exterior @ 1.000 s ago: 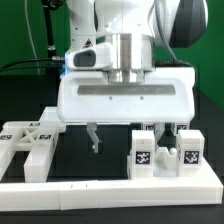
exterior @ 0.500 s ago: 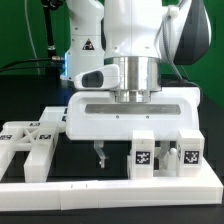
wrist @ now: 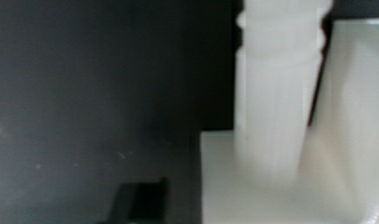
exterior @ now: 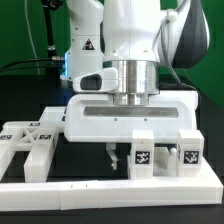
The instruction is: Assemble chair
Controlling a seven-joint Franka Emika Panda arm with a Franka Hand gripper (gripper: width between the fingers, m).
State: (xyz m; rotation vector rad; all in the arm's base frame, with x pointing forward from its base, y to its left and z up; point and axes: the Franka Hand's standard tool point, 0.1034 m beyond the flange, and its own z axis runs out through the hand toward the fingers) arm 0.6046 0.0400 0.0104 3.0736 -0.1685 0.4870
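end effector (exterior: 125, 152): one finger (exterior: 113, 153) is seen, other hidden behind chair post (exterior: 143, 152); width cannot be told | wrist view: white part (wrist: 280, 100) blurred, cut off

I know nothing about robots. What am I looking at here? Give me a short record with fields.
arm: white robot arm, pointing straight down
gripper: gripper low over the black table
fingers: one finger shows; the other is hidden, so open or shut is unclear
chair parts, exterior view's right: inner tagged block and outer tagged block, both upright
chair part, exterior view's left: flat tagged piece
front edge: long white border rail
held object: cannot tell
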